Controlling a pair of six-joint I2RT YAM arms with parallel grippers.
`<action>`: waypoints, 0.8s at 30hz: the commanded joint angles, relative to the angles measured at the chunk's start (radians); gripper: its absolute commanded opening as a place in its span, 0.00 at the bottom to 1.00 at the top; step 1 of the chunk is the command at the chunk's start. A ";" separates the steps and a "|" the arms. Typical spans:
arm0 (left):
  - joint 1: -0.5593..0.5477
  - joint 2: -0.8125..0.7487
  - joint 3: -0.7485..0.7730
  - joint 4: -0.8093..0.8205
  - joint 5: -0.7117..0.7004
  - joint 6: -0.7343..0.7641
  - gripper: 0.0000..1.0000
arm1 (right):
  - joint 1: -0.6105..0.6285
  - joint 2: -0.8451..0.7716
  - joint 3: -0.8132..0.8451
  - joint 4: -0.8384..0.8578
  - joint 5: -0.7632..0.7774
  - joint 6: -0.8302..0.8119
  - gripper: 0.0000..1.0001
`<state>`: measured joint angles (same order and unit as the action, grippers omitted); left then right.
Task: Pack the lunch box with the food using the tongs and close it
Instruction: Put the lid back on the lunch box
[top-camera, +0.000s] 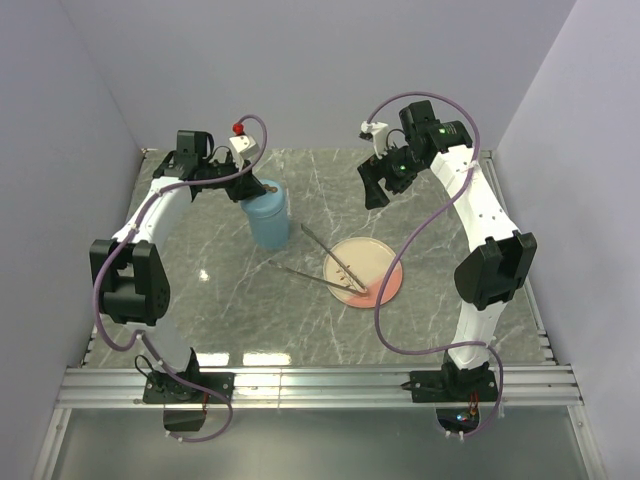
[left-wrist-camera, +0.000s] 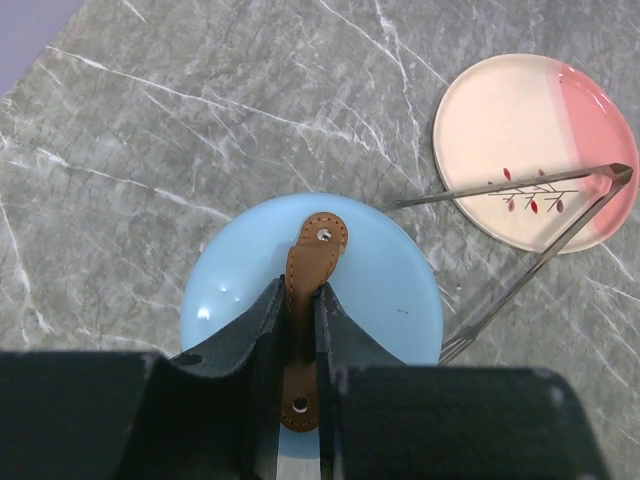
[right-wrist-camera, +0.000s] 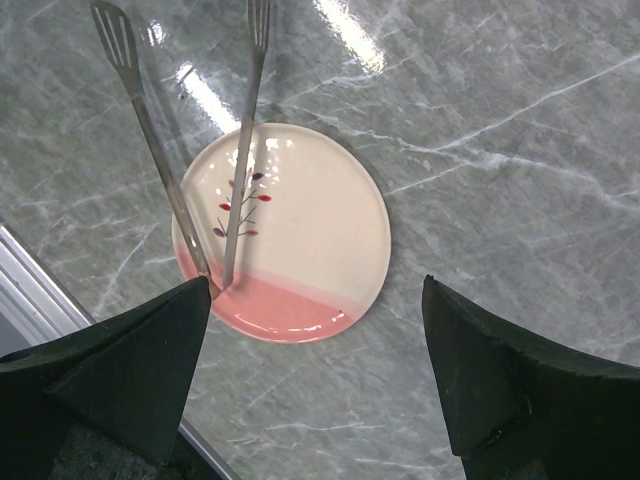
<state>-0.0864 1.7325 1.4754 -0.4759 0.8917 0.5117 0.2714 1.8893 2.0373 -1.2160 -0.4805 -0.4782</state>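
Note:
The light-blue lunch box (top-camera: 269, 222) stands upright left of centre, its round blue lid (left-wrist-camera: 380, 290) resting on top. My left gripper (left-wrist-camera: 301, 292) is shut on the lid's brown strap handle (left-wrist-camera: 316, 243), directly above the box (top-camera: 250, 187). The silver tongs (top-camera: 318, 262) lie with their joined end on the pink plate (top-camera: 380, 285) and their two arms spread towards the box; they also show in the wrist views (left-wrist-camera: 540, 210) (right-wrist-camera: 178, 190). High over the plate's far side, my right gripper (top-camera: 378, 186) (right-wrist-camera: 316, 290) hangs open and holds nothing. No food is in view.
The pink-and-cream plate (right-wrist-camera: 320, 220) with a small twig pattern lies right of centre on the grey marbled table (top-camera: 220, 290). Lilac walls close in the left, right and back. A metal rail (top-camera: 320, 385) runs along the near edge.

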 joint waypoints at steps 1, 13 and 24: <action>-0.001 -0.031 -0.003 0.011 0.019 0.013 0.00 | -0.005 -0.004 -0.002 0.026 -0.007 0.012 0.93; -0.012 -0.010 0.000 -0.001 0.026 0.033 0.00 | 0.003 0.002 0.000 0.027 0.008 0.016 0.93; -0.023 0.009 -0.003 -0.017 0.018 0.057 0.00 | 0.017 0.007 0.004 0.026 0.025 0.020 0.93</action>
<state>-0.1040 1.7325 1.4746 -0.4873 0.8917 0.5400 0.2790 1.8893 2.0361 -1.2125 -0.4629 -0.4652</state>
